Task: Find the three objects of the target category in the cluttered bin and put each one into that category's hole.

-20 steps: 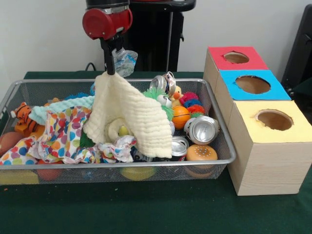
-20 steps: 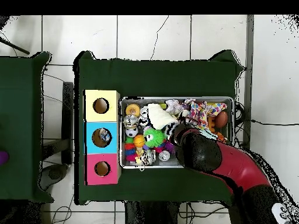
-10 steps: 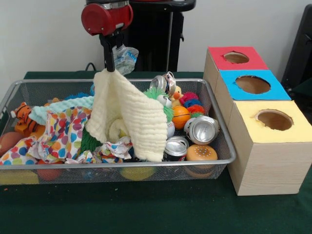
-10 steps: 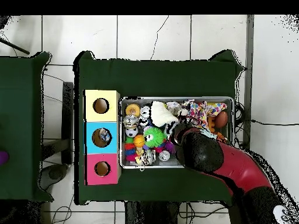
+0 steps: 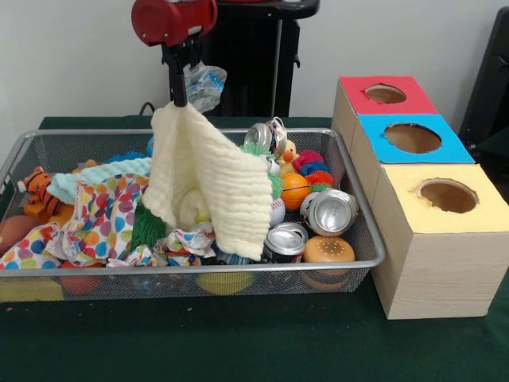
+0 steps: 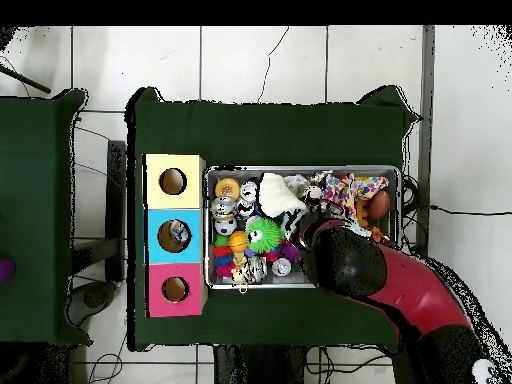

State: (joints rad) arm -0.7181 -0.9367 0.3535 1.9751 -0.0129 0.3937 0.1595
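Note:
My gripper [image 5: 180, 100] is shut on the top corner of a pale yellow cloth [image 5: 208, 179], which hangs from it over the middle of the wire bin [image 5: 362, 231]. The cloth's lower edge still drapes over the clutter. From above, the cloth [image 6: 278, 195] shows beside the red arm, which hides the gripper. Crushed cans [image 5: 330, 212] lie at the bin's right end, and another can [image 5: 266, 135] sits at the back. To the right stand three boxes with holes: red [image 5: 386, 94], blue [image 5: 412, 138] and yellow [image 5: 448, 195].
A polka-dot cloth [image 5: 95, 219], a tiger toy [image 5: 33, 187], an orange ball [image 5: 295, 189], a green spiky toy [image 5: 258, 155] and a burger toy [image 5: 328, 249] fill the bin. Crumpled clear plastic hangs on the gripper. Something lies inside the blue box's hole [image 6: 176, 235].
The gripper has risen a little, lifting the yellow cloth higher out of the bin. More of the clutter under it shows.

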